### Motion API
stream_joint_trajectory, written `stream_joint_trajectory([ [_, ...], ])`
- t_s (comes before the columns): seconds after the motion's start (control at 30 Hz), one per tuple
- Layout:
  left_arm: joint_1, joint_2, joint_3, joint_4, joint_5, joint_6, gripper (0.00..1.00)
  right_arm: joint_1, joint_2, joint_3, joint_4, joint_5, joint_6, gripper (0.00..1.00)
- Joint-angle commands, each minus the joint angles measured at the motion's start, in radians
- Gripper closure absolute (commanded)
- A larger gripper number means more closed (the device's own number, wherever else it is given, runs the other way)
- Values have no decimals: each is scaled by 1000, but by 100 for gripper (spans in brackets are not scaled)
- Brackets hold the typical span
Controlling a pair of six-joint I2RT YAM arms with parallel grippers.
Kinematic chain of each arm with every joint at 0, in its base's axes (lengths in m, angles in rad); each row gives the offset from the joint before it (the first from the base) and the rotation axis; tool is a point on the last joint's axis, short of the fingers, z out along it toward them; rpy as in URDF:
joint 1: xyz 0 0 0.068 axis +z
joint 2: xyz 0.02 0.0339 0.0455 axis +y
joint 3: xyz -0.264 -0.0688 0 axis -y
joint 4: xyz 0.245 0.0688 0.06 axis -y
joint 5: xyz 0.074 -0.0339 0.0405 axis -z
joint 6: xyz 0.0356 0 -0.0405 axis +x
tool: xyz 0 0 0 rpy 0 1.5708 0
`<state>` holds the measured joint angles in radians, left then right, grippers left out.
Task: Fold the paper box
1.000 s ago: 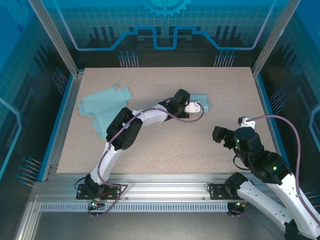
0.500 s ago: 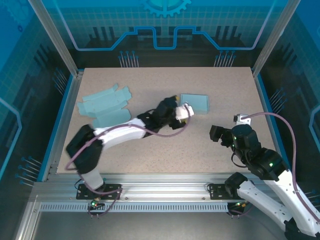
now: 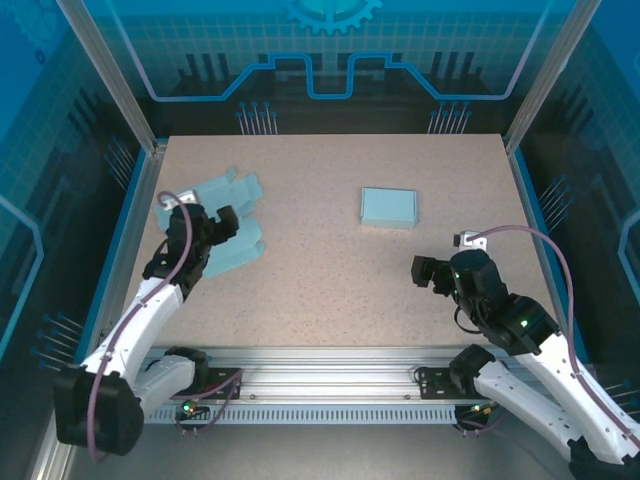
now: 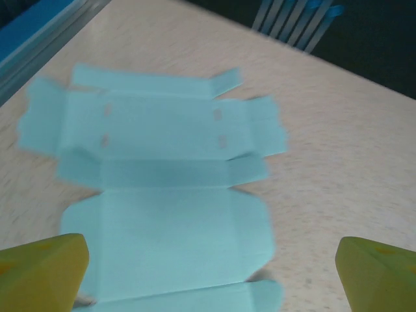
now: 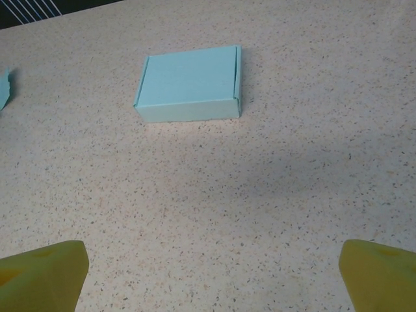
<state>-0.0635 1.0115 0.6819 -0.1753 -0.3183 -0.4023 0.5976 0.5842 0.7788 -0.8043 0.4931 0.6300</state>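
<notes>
A folded paper box lies flat on the table, right of centre and in the far half. It is pale teal, rectangular, low and closed, with its lid down and its long sides running left to right; from the right wrist view one long side wall faces the camera. Well apart from it, at the far left, a flat box blank of the same teal lies unfolded. Its panels, narrow strips and small end flaps are spread open, slightly skewed to the table edge.
</notes>
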Motion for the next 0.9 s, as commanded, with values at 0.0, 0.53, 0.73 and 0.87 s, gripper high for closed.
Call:
stream_joint_trajectory([
  [0.0,139,39,-26,-42,131,-151,1,8,9,-16,21,-16,-6,0],
  [0.53,421,601,135,160,427,-217,7,7,31,-24,28,-24,13,0],
  [0.73,421,732,224,176,460,-198,25,7,55,-21,36,-44,15,0],
  [0.87,420,786,274,166,496,-198,42,5,75,-18,46,-54,17,0],
])
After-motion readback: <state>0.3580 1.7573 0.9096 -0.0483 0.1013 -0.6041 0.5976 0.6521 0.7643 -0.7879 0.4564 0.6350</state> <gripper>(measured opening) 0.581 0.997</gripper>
